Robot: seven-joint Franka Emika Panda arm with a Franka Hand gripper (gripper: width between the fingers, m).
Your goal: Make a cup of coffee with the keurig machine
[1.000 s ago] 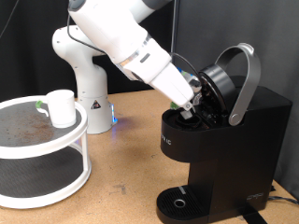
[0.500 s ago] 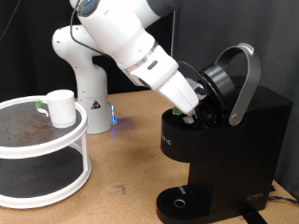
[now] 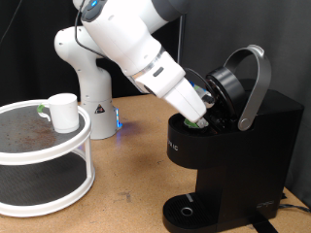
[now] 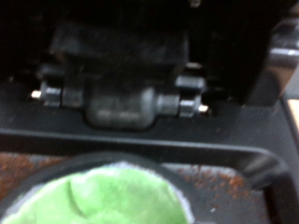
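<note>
The black keurig machine [image 3: 243, 146] stands at the exterior view's right with its silver-grey lid handle [image 3: 255, 83] raised and the pod chamber open. My gripper [image 3: 199, 115] reaches down into that open chamber; its fingers are hidden by the machine and the hand. The wrist view shows a blurred green pod top [image 4: 112, 196] very close, below the machine's black hinge parts [image 4: 121, 93]; no fingers show there. The white cup [image 3: 63, 111] stands on the top tier of a round rack at the exterior view's left, far from the gripper.
The white two-tier round rack [image 3: 83, 160] fills the exterior view's lower left. The robot's white base [image 3: 87, 78] stands behind it. The machine's round drip tray [image 3: 185, 211] sits at its foot. A brown tabletop [image 3: 136, 146] lies between rack and machine.
The arm has shifted slightly lower while the hand stays in the open chamber. The cup and machine have not moved.
</note>
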